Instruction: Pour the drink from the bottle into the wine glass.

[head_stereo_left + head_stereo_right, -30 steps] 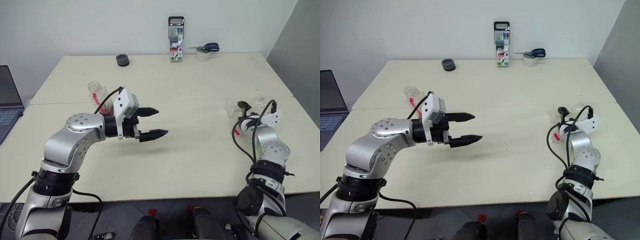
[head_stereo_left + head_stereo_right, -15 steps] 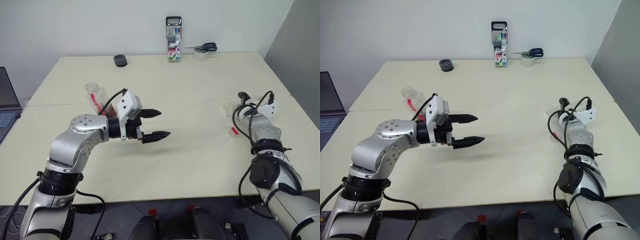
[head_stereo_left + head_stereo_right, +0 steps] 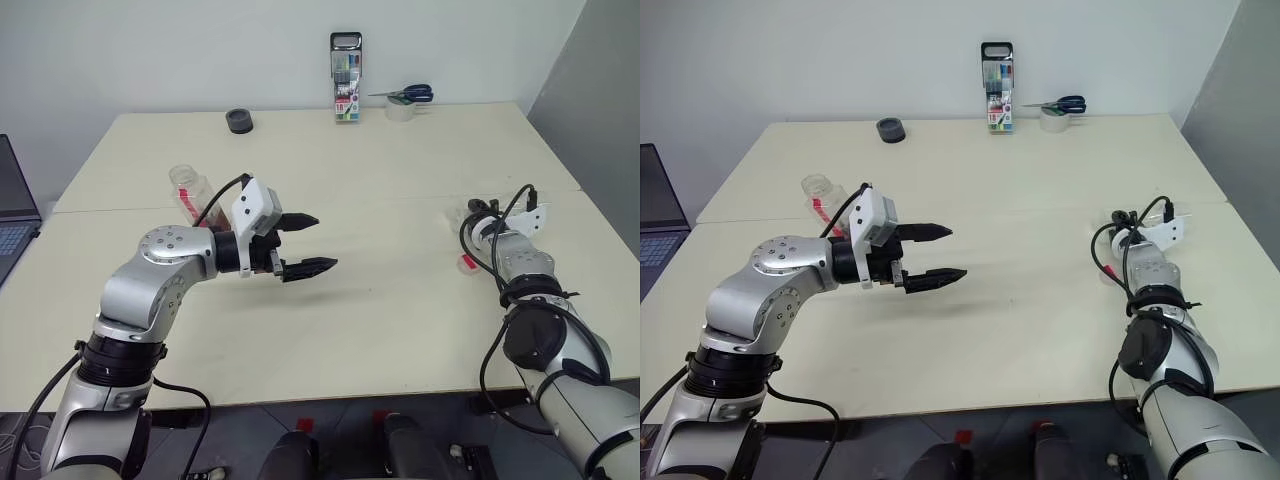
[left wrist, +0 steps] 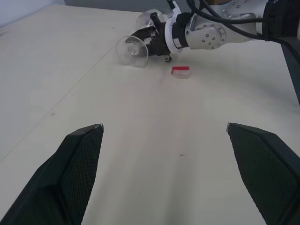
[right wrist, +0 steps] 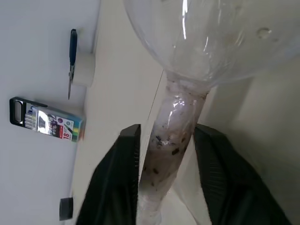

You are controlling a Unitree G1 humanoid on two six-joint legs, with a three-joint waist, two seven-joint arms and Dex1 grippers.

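Head views: pale table (image 3: 380,330), left gripper (image 3: 303,243) held above it mid-left, fingers spread wide w/ nothing between; right gripper (image 4: 149,37) out at the table's right side, but from the head cam its fingertips are hidden behind the wrist & cables, so grip can't be read there. Right wrist view fills that in: the two black fingers (image 5: 119,178) sit either side of the wine glass (image 5: 220,37) stem, closing on it just below the bowl, bowl pointing away from the wrist. Stem looks speckled w/ dark flecks. Left wrist view adds what the head cam barely gives: glass lying on its side on the table, round foot facing the left arm, right gripper closing on the stem, and a small red cap (image 4: 180,71) lying on the table just beside that gripper, apart from the glass. Bottle (image 3: 192,190) stands at the table's left side, behind the left forearm, near it but not touched; open neck, red label strip; can't tell how much drink is in it. Glass is well apart from the left gripper, across the table. Back edge, head views: marker pack (image 3: 347,63) upright, scissors (image 3: 410,95) on a tape roll (image 3: 403,110), dark round thing (image 3: 240,121). Laptop (image 3: 12,215) at far left edge.
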